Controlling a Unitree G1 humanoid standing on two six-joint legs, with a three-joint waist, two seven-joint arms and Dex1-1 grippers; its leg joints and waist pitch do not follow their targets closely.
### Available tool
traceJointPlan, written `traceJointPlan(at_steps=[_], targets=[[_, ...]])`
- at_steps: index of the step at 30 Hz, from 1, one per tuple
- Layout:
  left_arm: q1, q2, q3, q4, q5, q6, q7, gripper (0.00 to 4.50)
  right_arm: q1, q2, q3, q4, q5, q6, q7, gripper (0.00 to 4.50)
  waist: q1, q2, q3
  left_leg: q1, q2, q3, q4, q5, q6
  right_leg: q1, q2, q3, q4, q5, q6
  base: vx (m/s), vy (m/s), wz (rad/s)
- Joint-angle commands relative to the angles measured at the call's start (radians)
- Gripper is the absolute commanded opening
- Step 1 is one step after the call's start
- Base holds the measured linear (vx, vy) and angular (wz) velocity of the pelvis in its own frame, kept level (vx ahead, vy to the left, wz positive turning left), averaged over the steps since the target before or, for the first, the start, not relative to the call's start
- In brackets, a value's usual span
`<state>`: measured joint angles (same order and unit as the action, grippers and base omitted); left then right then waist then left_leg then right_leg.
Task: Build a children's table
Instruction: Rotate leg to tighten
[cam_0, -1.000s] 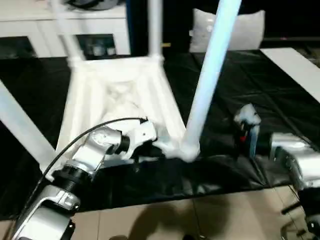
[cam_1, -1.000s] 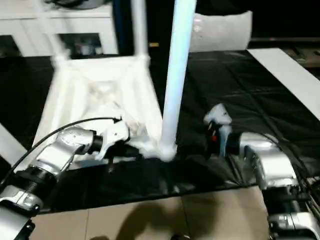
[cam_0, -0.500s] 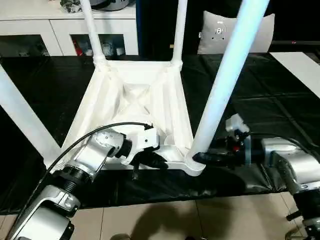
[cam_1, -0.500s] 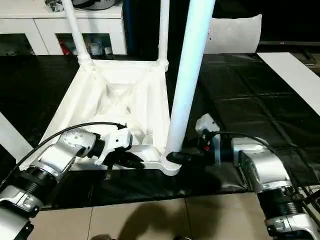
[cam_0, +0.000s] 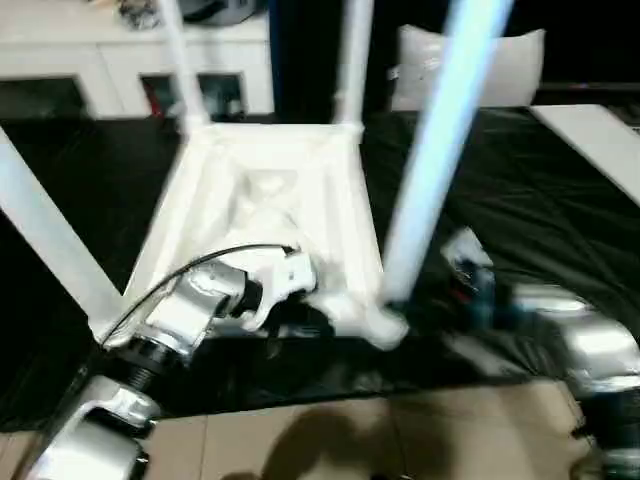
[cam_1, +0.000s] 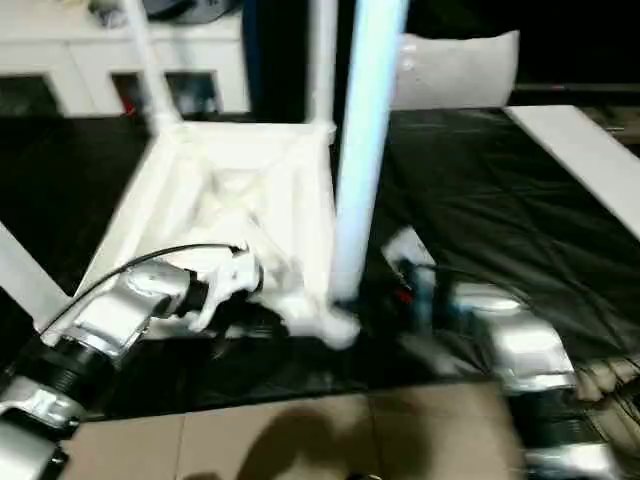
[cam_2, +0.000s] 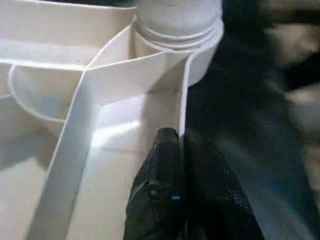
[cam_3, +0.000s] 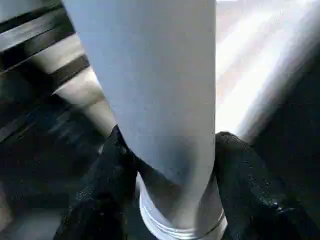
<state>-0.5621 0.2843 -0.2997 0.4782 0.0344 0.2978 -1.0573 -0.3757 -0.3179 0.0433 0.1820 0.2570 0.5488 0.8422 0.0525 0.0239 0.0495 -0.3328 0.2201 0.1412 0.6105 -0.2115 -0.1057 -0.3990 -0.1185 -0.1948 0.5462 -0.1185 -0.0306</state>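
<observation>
The children's table (cam_0: 270, 190) is lying upside down on a black-covered work table (cam_0: 560, 190), its ribbed underside facing up and all four white legs standing in their corner sockets. The left gripper (cam_2: 182, 150) is pinching the thin near rim of the top, its two black fingers pressed together on the plastic wall just beside the near corner socket. The right gripper (cam_3: 167, 155) is straddling the foot of the nearest leg (cam_0: 440, 150), one black finger (cam_3: 107, 175) on each side of the tube, right above the socket collar; the fingers look to be touching the tube.

The step in hand appears to be seating or twisting this leg home. To do it well, the left gripper should be holding the top steady while the right one is squeezing squarely low on the tube, keeping the leg upright in line with the socket, so it does not bind or lever the corner up.
</observation>
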Motion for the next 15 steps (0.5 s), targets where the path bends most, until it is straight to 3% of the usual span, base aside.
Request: traceJointPlan(at_steps=[1, 2, 3, 4, 5, 6, 7, 8, 9, 10, 11, 12, 13, 14, 15], targets=[[-0.023, -0.097, 0.026, -0.001, -0.045, 0.042, 0.127, 0.0, -0.04, 0.086, 0.016, 0.043, -0.023, 0.047, -0.181, 1.99, -0.035, -0.003, -0.055, -0.011, -0.005, 0.003, -0.057, -0.372, 0.012, 0.067, -0.022, -0.033, -0.137, -0.681, 0.109, 0.0, 0.0, 0.0], [-0.03, -0.118, 0.044, 0.009, -0.037, 0.056, 0.188, 0.0, -0.058, 0.124, -0.012, 0.067, -0.037, 0.061, -0.268, 1.97, -0.046, 0.027, -0.052, -0.04, 0.065, -0.032, -0.113, -0.514, 0.029, 0.115, -0.021, -0.016, -0.062, -0.576, 0.096, -0.067, 0.001, -0.16], [-0.037, -0.137, 0.059, 0.018, -0.032, 0.068, 0.24, 0.0, -0.072, 0.154, -0.035, 0.09, -0.044, 0.068, -0.332, 1.97, -0.038, 0.039, -0.053, -0.056, 0.112, -0.055, -0.151, -0.584, 0.027, 0.135, -0.033, 0.046, 0.059, -0.416, 0.042, -0.067, 0.001, -0.16], [-0.044, -0.148, 0.066, 0.025, -0.031, 0.074, 0.266, 0.0, -0.08, 0.168, -0.047, 0.104, -0.044, 0.068, -0.361, 1.97, -0.051, 0.015, -0.038, -0.021, 0.117, -0.053, -0.186, -0.675, 0.026, 0.093, -0.029, 0.103, 0.081, -0.238, -0.017, 0.0, 0.0, 0.0], [-0.049, -0.163, 0.081, 0.027, -0.037, 0.081, 0.295, 0.0, -0.088, 0.179, -0.049, 0.128, -0.055, 0.032, -0.393, 1.97, -0.046, -0.025, -0.031, 0.055, -0.005, 0.002, -0.08, -0.639, 0.002, 0.013, -0.019, 0.066, -0.087, -0.655, 0.032, 0.032, -0.027, 0.2], [-0.054, -0.176, 0.093, 0.027, -0.038, 0.09, 0.319, 0.0, -0.093, 0.188, -0.052, 0.143, -0.066, 0.007, -0.419, 1.97, -0.053, -0.05, -0.028, 0.1, -0.071, 0.038, 0.005, -0.489, 0.007, -0.055, -0.014, 0.027, -0.155, -0.883, 0.092, 0.032, -0.027, 0.2], [-0.058, -0.188, 0.1, 0.022, -0.035, 0.092, 0.335, 0.0, -0.097, 0.188, -0.041, 0.163, -0.084, -0.05, -0.416, 1.97, -0.061, -0.049, -0.037, 0.036, -0.08, 0.031, 0.029, -0.336, 0.043, 0.001, -0.052, 0.009, -0.149, -1.015, 0.152, 0.099, -0.001, -0.06], [-0.058, -0.188, 0.098, 0.021, -0.031, 0.091, 0.335, 0.0, -0.096, 0.185, -0.038, 0.162, -0.084, -0.053, -0.405, 2.31, -0.062, -0.028, -0.056, -0.015, -0.05, 0.014, 0.002, -0.292, 0.046, 0.048, -0.05, -0.018, -0.14, -0.914, 0.192, 0.069, 0.036, -0.32], [-0.058, -0.188, 0.095, 0.019, -0.024, 0.09, 0.334, 0.0, -0.094, 0.188, -0.045, 0.159, -0.08, -0.049, -0.397, 2.52, -0.067, -0.013, -0.058, -0.023, -0.033, 0.003, -0.01, -0.3, 0.045, 0.058, -0.048, -0.029, -0.137, -0.844, 0.195, 0.069, 0.036, -0.32], [-0.057, -0.187, 0.092, 0.017, -0.02, 0.089, 0.331, 0.0, -0.092, 0.189, -0.05, 0.155, -0.077, -0.049, -0.393, 2.52, -0.071, 0.011, -0.065, -0.049, 0.015, -0.031, -0.05, -0.338, 0.044, 0.099, -0.051, -0.009, -0.091, -0.663, 0.149, 0.0, 0.0, 0.0], [-0.053, -0.181, 0.085, 0.011, -0.011, 0.085, 0.32, 0.0, -0.086, 0.187, -0.057, 0.143, -0.071, -0.056, -0.378, 2.71, -0.06, 0.023, -0.063, -0.038, 0.062, -0.045, -0.09, -0.401, 0.057, 0.092, -0.049, 0.038, -0.044, -0.482, 0.07, 0.0, 0.0, 0.0], [-0.052, -0.18, 0.082, 0.009, -0.008, 0.085, 0.319, 0.0, -0.081, 0.179, -0.057, 0.135, -0.069, -0.06, -0.363, 2.75, -0.063, 0.015, -0.058, -0.023, 0.052, -0.037, -0.091, -0.418, 0.053, 0.074, -0.048, 0.046, -0.055, -0.451, 0.036, 0.0, 0.0, 0.0], [-0.05, -0.174, 0.078, 0.007, -0.004, 0.083, 0.316, 0.0, -0.078, 0.173, -0.055, 0.129, -0.069, -0.062, -0.355, 2.75, -0.066, -0.011, -0.048, 0.002, -0.011, -0.002, -0.059, -0.388, 0.028, 0.039, -0.04, 0.024, -0.104, -0.578, 0.021, 0.057, 0.012, 0.22], [-0.05, -0.174, 0.078, 0.007, -0.004, 0.083, 0.316, 0.0, -0.078, 0.173, -0.055, 0.129, -0.069, -0.062, -0.355, 2.84, -0.066, -0.014, -0.052, -0.006, -0.034, 0.01, -0.048, -0.302, 0.039, 0.047, -0.046, 0.021, -0.106, -0.636, 0.019, 0.027, 0.065, 0.05], [-0.048, -0.148, 0.057, 0.002, 0.002, 0.064, 0.296, 0.0, -0.069, 0.146, -0.06, 0.115, -0.061, -0.067, -0.317, 3.09, -0.066, -0.014, -0.053, -0.022, -0.031, 0.007, -0.052, -0.276, 0.05, 0.059, -0.045, 0.018, -0.105, -0.642, 0.028, 0.027, 0.065, 0.05]])
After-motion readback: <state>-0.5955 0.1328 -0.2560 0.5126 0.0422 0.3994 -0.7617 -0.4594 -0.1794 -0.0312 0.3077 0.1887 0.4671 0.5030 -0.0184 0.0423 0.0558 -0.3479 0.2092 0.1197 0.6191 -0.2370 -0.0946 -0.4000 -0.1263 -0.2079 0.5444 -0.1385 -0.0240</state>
